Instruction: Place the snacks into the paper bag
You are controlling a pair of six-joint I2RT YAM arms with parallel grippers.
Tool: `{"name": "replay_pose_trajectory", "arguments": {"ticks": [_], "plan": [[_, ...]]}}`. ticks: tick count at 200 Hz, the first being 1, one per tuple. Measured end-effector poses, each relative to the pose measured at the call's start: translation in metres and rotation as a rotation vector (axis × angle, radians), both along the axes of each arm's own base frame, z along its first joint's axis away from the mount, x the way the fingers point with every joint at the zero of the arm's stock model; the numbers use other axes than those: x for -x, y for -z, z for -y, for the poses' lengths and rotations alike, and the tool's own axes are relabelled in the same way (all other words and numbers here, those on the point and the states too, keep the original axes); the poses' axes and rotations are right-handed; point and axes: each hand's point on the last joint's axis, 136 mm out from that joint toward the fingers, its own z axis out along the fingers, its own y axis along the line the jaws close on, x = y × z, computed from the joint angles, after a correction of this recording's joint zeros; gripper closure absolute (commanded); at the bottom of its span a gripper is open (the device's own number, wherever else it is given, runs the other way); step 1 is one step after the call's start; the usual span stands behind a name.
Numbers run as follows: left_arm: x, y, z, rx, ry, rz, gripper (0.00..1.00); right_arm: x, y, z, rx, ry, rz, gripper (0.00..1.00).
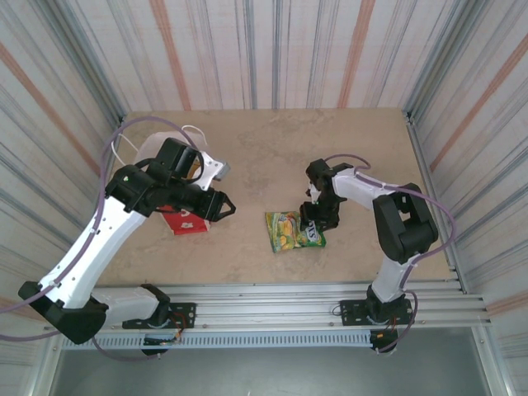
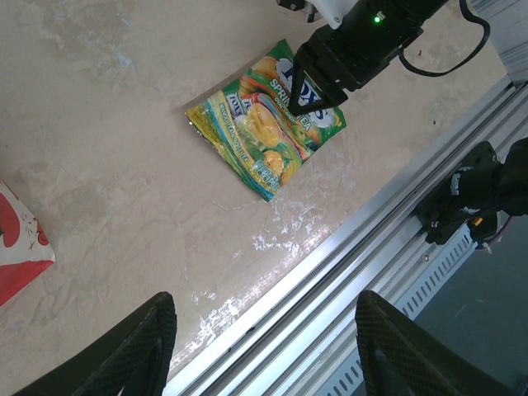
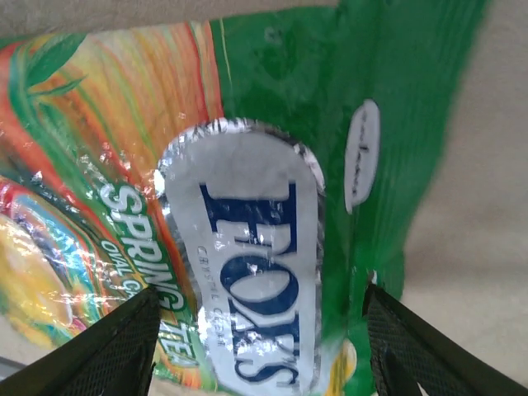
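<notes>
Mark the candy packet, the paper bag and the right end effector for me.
Fox's candy packet (image 2: 247, 136), left wrist view, on its yellow-green front.
paper bag (image 1: 183, 223), top external view, on its red lower band.
right end effector (image 2: 313, 99), left wrist view, between its fingertips over the packet.

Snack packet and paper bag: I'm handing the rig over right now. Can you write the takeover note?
Left gripper: open, empty, near the paper bag on the left of the table.
Right gripper: open, low over the green and yellow snack packet, jaws astride it, not gripped.
Done: unclear, since the bag's inside is hidden.
Left: grip this packet and drop it in the bag.
</notes>
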Motion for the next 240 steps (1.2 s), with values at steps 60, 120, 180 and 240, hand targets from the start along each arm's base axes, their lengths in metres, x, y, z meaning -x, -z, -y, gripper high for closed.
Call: {"name": "replay_pose_trajectory", "arguments": {"ticks": [60,120,180,240], "plan": [[0.000,0.006,0.000,-0.006,0.001,-0.013,0.39,-0.002,0.004,-0.006,-0.047,-0.029,-0.007,0.76],[-0.001,0.008,0.001,-0.011,0.002,-0.020,0.39,-0.007,-0.012,-0.005,-0.064,-0.046,0.083,0.95],[-0.009,0.007,0.009,0.002,0.004,-0.019,0.35,-0.023,-0.090,-0.011,-0.164,-0.105,0.370,1.00],[-0.026,-0.004,0.035,0.087,0.064,0.010,0.24,-0.002,-0.179,-0.050,-0.403,-0.394,0.682,1.00]]}}
